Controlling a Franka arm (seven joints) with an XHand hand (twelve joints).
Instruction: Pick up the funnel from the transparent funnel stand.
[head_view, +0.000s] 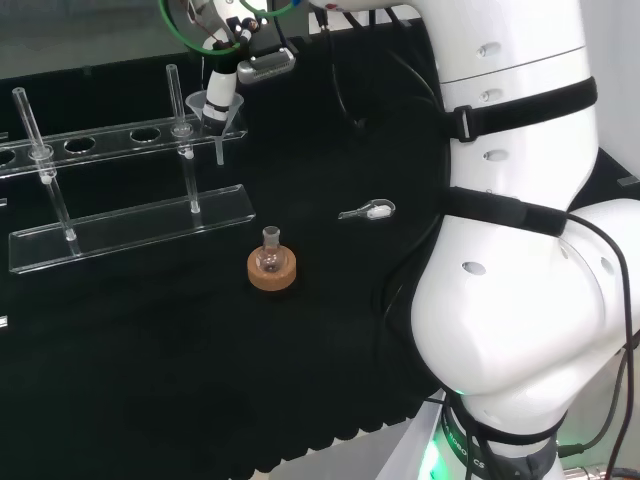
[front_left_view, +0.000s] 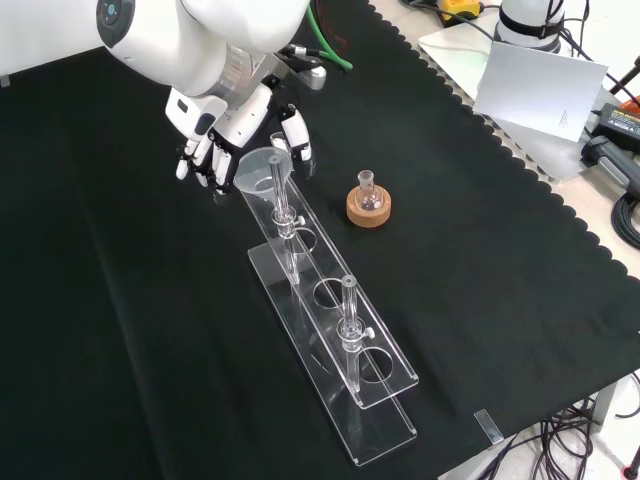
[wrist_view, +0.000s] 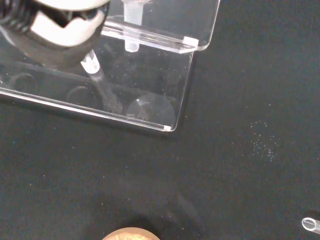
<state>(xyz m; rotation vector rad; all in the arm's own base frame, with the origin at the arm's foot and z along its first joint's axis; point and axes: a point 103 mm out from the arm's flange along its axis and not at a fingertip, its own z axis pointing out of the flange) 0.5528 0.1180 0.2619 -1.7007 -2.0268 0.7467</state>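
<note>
The clear funnel (head_view: 206, 104) sits in the end hole of the transparent stand (head_view: 130, 226), at the stand's right end in the head view. In the front view the funnel (front_left_view: 262, 166) is at the stand's (front_left_view: 385, 375) far end. My hand (front_left_view: 228, 128) hangs right over and behind it, with bent fingers (front_left_view: 198, 158) on one side and another finger (front_left_view: 298, 145) on the other. In the head view one fingertip (head_view: 220, 96) reaches the funnel's rim. I cannot tell whether the fingers press it. The wrist view has a finger (wrist_view: 60, 30) beside the stand (wrist_view: 150, 75) and the funnel's stem (wrist_view: 131, 20).
A small round flask on a cork ring (head_view: 271, 269) stands in front of the stand; the same ring (front_left_view: 367, 205) is right of the funnel in the front view. A small glass flask with a white patch (head_view: 370, 211) lies on its side nearer the arm. Two upright rods rise from the stand.
</note>
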